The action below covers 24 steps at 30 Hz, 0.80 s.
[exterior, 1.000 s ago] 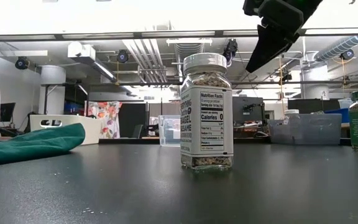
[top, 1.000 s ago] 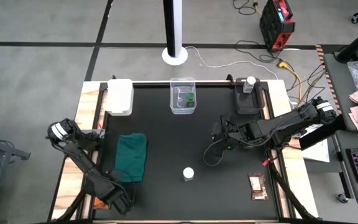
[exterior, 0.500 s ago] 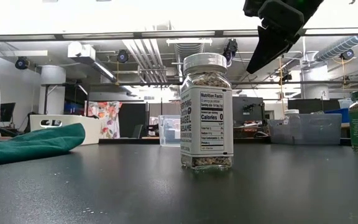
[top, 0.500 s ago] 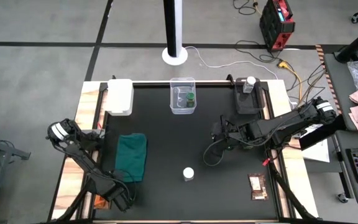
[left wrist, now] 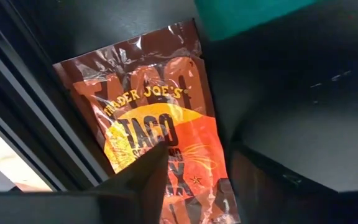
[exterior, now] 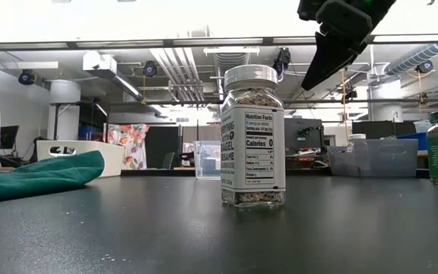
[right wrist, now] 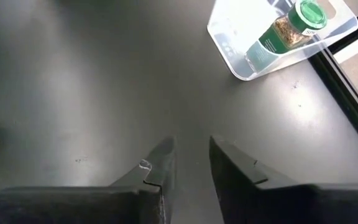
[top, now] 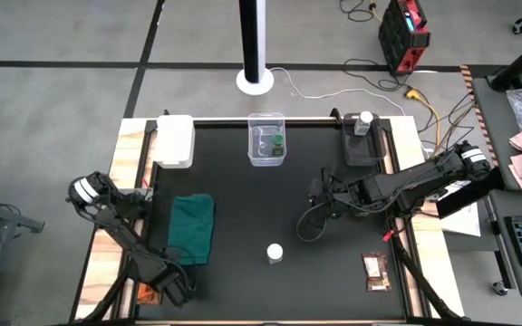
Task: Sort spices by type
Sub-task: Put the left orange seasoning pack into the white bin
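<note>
We see the white-lidded jar (top: 275, 253) upright, long axis vertical, at the desk (top: 243, 199) front centre; a taco packet (left wrist: 160, 146) lies flat at the front left corner beside the green cloth (top: 191, 228). Left end effector (left wrist: 191, 186) released, straddling that packet. Right end effector (right wrist: 188, 158) hovers mid-desk, fingers slightly parted, empty; green-lidded jar (right wrist: 284, 31) stands upright in the clear box (top: 266, 156).

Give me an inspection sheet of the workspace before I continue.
Surface: black mat, bare mid-table.
Job's things: white-lidded jar upright at the front; green-lidded jar in the clear box; another white-lidded jar on the black tray; packet front right; taco packet under the left claw.
Clutter: green cloth, white box.
Grippers: left claw over taco packet; right claw slightly open, empty.
Cables: on the floor behind.
Surroundings: red and black case behind the desk, keyboard on the right.
</note>
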Tool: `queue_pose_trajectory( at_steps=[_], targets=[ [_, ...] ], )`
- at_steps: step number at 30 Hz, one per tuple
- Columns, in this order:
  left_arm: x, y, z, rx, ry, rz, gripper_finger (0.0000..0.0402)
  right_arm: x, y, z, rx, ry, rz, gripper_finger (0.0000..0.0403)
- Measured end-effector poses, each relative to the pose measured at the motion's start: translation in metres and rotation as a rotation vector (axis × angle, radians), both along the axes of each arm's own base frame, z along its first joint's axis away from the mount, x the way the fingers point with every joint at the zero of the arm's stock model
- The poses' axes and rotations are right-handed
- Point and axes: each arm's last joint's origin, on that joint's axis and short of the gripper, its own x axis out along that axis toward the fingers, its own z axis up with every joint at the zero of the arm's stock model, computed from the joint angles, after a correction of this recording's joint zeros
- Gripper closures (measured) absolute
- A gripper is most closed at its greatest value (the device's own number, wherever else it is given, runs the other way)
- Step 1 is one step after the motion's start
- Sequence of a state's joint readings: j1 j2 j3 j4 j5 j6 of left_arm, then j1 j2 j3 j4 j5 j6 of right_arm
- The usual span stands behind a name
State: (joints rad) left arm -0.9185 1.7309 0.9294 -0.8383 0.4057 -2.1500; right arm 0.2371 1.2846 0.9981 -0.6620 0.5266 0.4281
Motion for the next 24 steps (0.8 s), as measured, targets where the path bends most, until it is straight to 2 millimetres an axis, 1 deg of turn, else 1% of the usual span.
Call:
queue_pose_trajectory(
  at_steps=[5,10,11,17,21,24],
  targets=[
    [-0.002,-0.001,0.000,0.001,0.005,-0.021,0.0302,0.001,0.000,0.001,-0.006,-0.011,0.012,0.0325],
    [-0.003,0.000,-0.001,-0.007,0.004,-0.045,0.0380,0.003,0.001,0.002,-0.011,-0.030,0.027,0.0329],
    [-0.003,0.000,-0.001,-0.008,0.003,-0.049,0.0389,0.004,0.001,0.002,-0.012,-0.031,0.027,0.0330],
    [0.002,-0.006,0.006,-0.023,-0.043,-0.092,0.0396,0.003,0.001,0.002,-0.016,-0.027,0.033,0.0323],
    [0.008,-0.013,0.017,-0.046,-0.084,-0.111,0.0400,0.004,0.001,0.002,-0.016,-0.028,0.034,0.0314],
    [0.010,-0.015,0.027,-0.040,-0.075,-0.135,0.0400,0.004,0.001,0.002,-0.016,-0.028,0.034,0.0309]
  ],
)
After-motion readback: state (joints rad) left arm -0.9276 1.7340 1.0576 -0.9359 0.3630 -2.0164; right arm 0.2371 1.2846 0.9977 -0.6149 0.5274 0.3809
